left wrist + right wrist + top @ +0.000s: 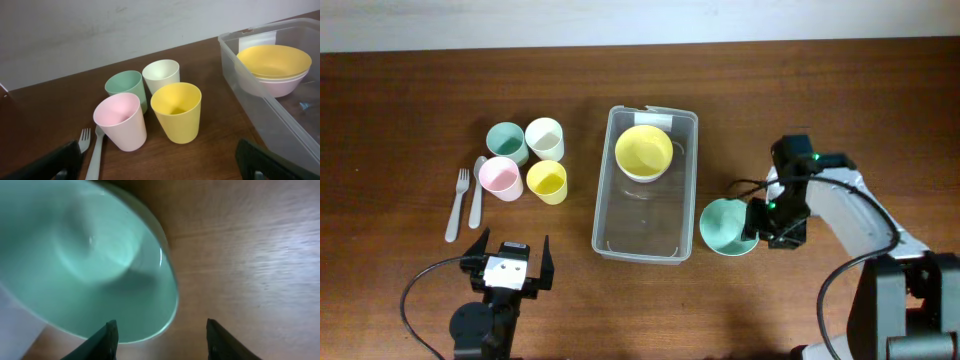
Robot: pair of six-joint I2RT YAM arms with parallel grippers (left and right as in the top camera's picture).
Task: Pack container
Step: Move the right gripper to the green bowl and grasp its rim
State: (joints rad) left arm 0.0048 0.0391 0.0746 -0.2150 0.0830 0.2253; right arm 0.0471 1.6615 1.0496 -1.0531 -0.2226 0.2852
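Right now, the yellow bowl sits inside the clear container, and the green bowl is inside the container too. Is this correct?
Not fully. The green bowl is not inside the container. The overhead view shows it outside, on the table beside the container's long wall, close to the right end effector. The yellow bowl does sit inside the container, as you said.

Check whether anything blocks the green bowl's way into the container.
Nothing visible does. The green bowl sits just right of the container, whose near half is bare; the yellow bowl fills only the far end.
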